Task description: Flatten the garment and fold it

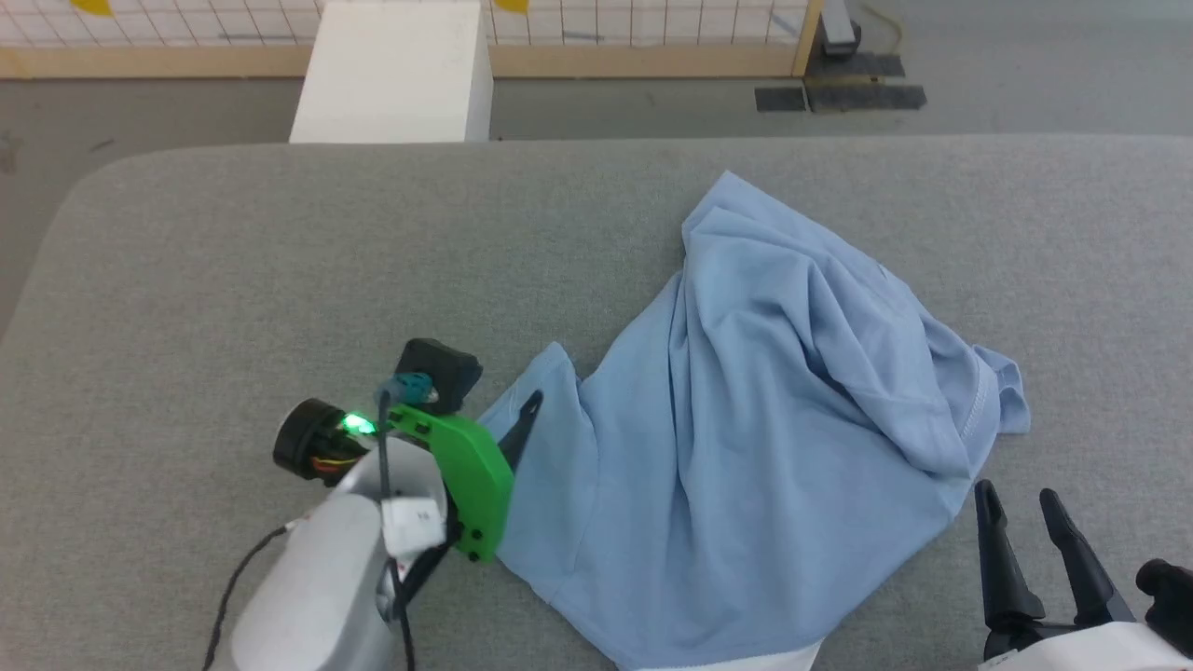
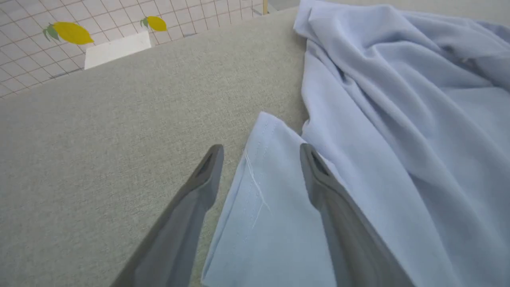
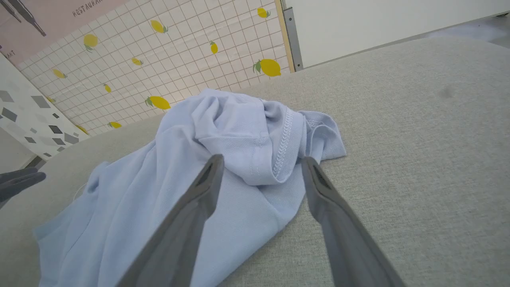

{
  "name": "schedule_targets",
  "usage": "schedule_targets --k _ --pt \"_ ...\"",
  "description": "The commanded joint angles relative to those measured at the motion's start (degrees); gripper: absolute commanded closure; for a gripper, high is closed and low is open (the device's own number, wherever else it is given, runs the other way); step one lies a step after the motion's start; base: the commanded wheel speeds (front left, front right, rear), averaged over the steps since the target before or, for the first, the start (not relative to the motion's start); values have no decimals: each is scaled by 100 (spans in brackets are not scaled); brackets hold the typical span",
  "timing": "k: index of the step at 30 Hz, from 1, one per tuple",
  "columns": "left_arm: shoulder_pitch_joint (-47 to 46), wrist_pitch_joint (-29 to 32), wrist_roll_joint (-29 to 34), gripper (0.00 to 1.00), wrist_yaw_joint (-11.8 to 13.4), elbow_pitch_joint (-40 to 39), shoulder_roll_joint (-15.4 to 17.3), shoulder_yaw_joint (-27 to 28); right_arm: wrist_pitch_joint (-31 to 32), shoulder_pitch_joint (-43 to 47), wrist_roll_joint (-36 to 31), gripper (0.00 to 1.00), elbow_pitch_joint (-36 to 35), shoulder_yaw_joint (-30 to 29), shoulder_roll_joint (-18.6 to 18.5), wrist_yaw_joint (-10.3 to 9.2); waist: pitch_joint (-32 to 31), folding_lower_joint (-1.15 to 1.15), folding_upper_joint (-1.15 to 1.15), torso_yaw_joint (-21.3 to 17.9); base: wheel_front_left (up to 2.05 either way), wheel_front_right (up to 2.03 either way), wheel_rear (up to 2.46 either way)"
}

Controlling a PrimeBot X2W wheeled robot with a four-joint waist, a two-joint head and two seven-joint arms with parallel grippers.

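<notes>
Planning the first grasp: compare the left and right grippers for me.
The left gripper straddles a hemmed corner of the shirt; the right gripper sits just off the shirt, over bare table. In the head view the left is turned edge-on, while the right shows both fingers. Both have jaws open, holding nothing.

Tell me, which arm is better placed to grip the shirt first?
Left, probably. The left gripper, open, straddles a hemmed corner of the shirt, so it likely only needs to close. The right gripper, also open, stands beside the shirt's edge, apparently not yet over it.
</notes>
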Motion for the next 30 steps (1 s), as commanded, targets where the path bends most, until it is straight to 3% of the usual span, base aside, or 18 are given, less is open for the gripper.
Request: schedule_targets --k 1,9,10,12,13,14,19,24,30 --pt "-147 122 -116 0 -35 136 60 10 0 -96 1 0 15 8 5 -8 126 0 0 -82 0 0 0" --pt "-364 750 -523 0 -39 902 236 -218 49 -190 -47 0 6 -27 5 -8 290 0 0 -92 0 0 0" --pt "-346 1131 -909 0 -39 1173 224 -415 96 -259 -76 0 -19 -2 5 -8 318 0 0 -108 0 0 0" --pt "-348 1282 -1129 0 -40 1278 230 -494 120 -284 -85 0 -34 6 5 -8 330 0 0 -113 0 0 0" --pt "-357 1285 -1204 39 -40 1296 228 -516 127 -291 -88 0 -42 4 5 -8 335 0 0 -112 0 0 0" --pt "-373 1214 -1284 100 -40 1291 224 -528 133 -296 -95 0 -50 -2 5 -8 340 0 0 -103 0 0 0" --pt "-498 856 -1532 100 -40 1203 295 -560 167 -300 -117 0 -86 -6 5 -8 327 0 0 26 0 0 0" --pt "-338 455 -1856 100 27 892 378 -169 184 -260 -108 0 -69 1 5 -8 199 0 0 209 0 0 0" --pt "1074 287 -2380 100 566 -93 717 479 202 -132 -64 0 4 19 5 -8 0 0 0 417 0 0 0"
